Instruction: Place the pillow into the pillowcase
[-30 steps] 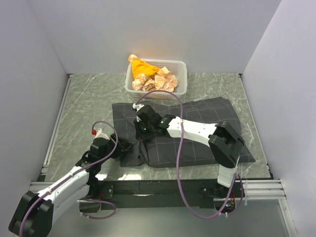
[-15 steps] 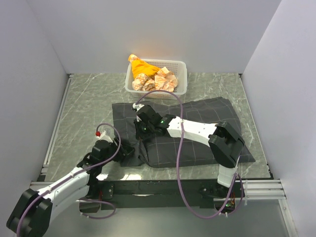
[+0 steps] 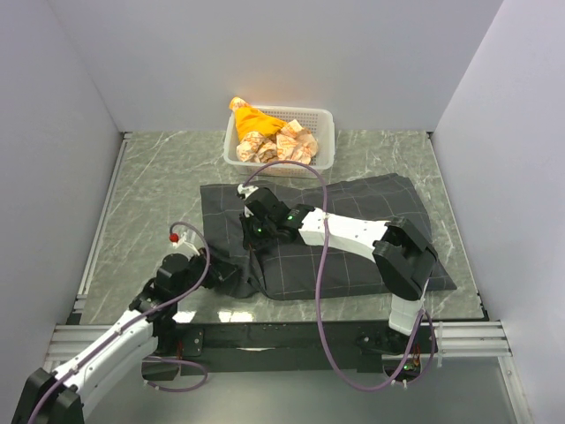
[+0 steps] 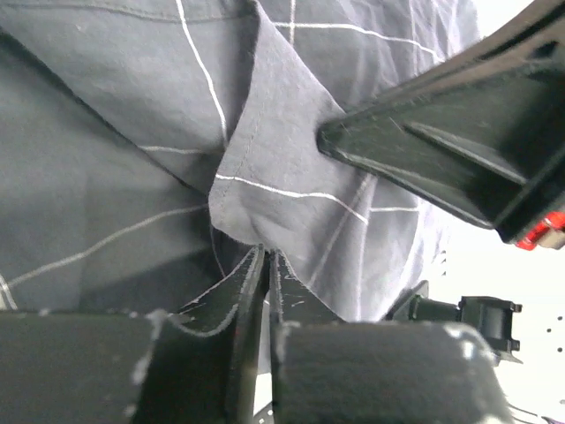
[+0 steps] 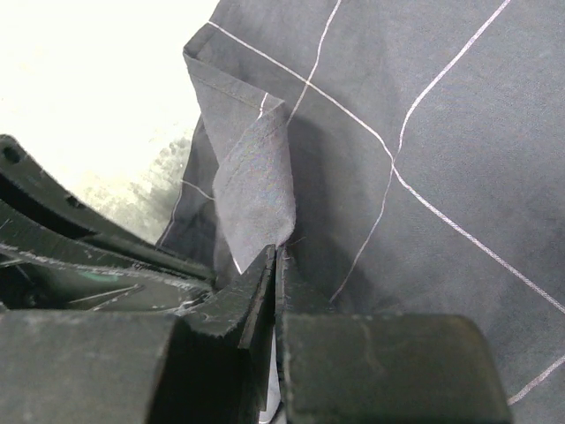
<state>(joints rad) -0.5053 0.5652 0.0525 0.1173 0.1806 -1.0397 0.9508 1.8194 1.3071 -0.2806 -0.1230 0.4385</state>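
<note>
Pillowcase (image 3: 371, 201) is lying spread across the middle of the marbled table (image 3: 150, 190). It is dark charcoal with a thin light check, and its near-left corner is bunching into folds.

Both arms are meeting at that corner. The left gripper (image 3: 237, 279) is reaching in from the near left. In the left wrist view its fingers (image 4: 225, 300) are pressing together on a raised fold of the pillowcase edge, with nothing between them but cloth.

The right gripper (image 3: 253, 247) is reaching across from the right side, its arm lying over the pillowcase. In the right wrist view its jaws are likewise clamping the foot of a standing flap (image 5: 256, 177) of the hem. The two grippers are sitting just beside each other, each showing in the other's wrist camera.

A white mesh basket (image 3: 325, 161) is standing just behind the far edge of the pillowcase and holding orange-and-white cloth bundles (image 3: 265, 132). Whether the fabric is touching the basket cannot be told.
</note>
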